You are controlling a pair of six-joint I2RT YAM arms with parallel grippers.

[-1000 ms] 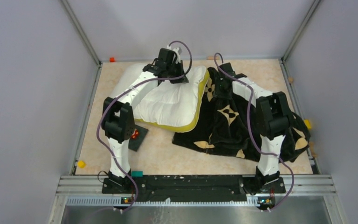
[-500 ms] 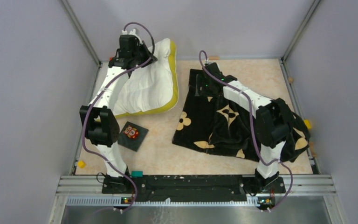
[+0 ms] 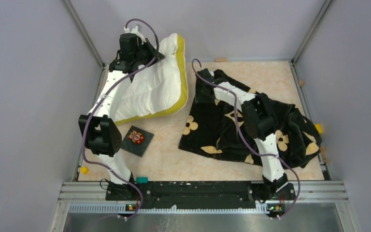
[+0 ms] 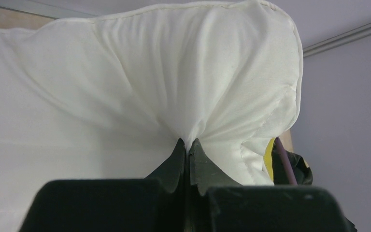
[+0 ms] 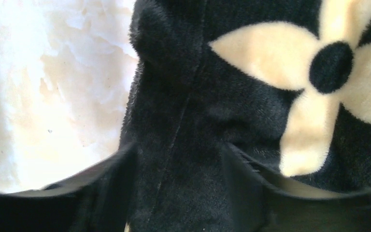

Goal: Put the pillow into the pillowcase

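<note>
The pillow (image 3: 152,92) is at the far left of the table (image 3: 166,154), hoisted by its far corner. The left tool (image 4: 187,144) is clenched on a pinch of its white cover, and the wrist view shows the cloth gathered into folds that run down into the shut fingers. The pillow stands tilted. Its upper corner leans toward the back wall and its lower edge rests on the table, so its long axis runs from far to near-left. Its yellow-banded edge faces right.

The pillowcase (image 3: 210,130) lies in a crumpled heap to the right, well apart from the pillow, with a strip of bare table between them. Nothing white shows in it, so I judge it empty and the insertion not begun.

The right tool (image 5: 176,150) is at the sack's far-left corner, the part nearest the pillow. Its fingers stand apart, astride a thick seamed fold of black plush. Whether they press on the fold or only straddle it, I cannot tell.

The coming move turns on that gap. The pillow must travel rightward with its yellow edge leading, toward an opening the right arm would have to hold up. Where the mouth lies is not visible.

A small dark owl card (image 3: 136,137) lies on the table just near of the pillow.
</note>
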